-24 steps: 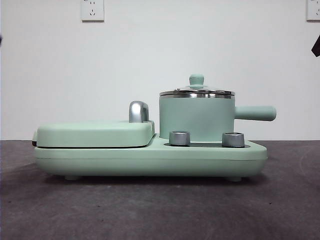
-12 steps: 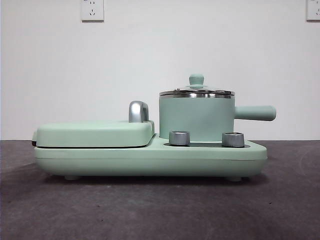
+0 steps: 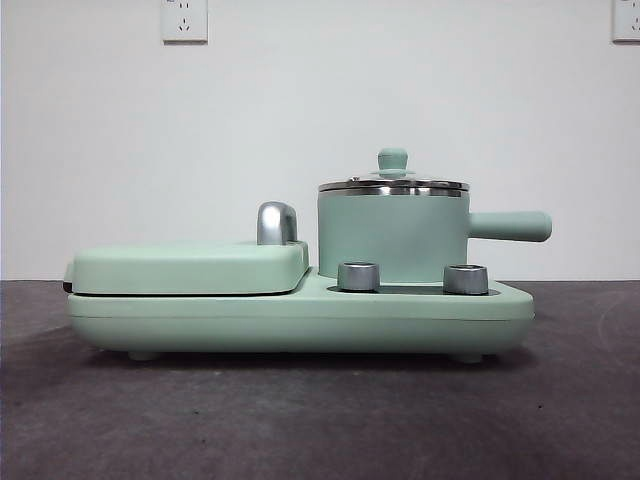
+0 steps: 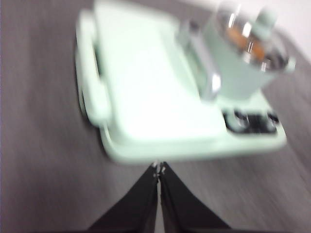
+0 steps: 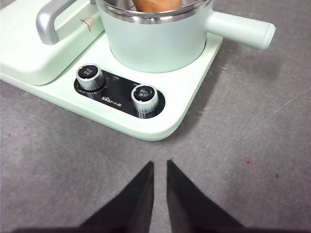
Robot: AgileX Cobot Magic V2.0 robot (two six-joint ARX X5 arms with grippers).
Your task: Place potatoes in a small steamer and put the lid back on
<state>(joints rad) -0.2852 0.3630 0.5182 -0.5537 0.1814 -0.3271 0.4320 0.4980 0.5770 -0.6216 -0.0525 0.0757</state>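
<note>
The small steamer point(image 3: 392, 235) stands on the right half of the mint-green appliance base point(image 3: 300, 315), its side handle point(image 3: 510, 226) pointing right. The glass lid point(image 3: 393, 184) sits on it, knob point(image 3: 392, 160) up. The orange-brown potato shows inside the pot in the right wrist view point(image 5: 156, 4) and through the lid in the blurred left wrist view point(image 4: 237, 34). My left gripper point(image 4: 159, 170) is shut and empty, off the griddle end of the base. My right gripper point(image 5: 160, 166) is empty, jaws all but together, above the table in front of the two dials. Neither arm shows in the front view.
The flat griddle section point(image 3: 190, 268) with its chrome handle point(image 3: 277, 223) fills the left half of the base. Two steel dials point(image 3: 359, 276) point(image 3: 466, 279) sit in front of the pot. Dark grey table point(image 3: 320, 420) all round; white wall with sockets behind.
The black arm tip at the front view's right edge one second ago has left the picture. The pot, lid and griddle have not moved.
</note>
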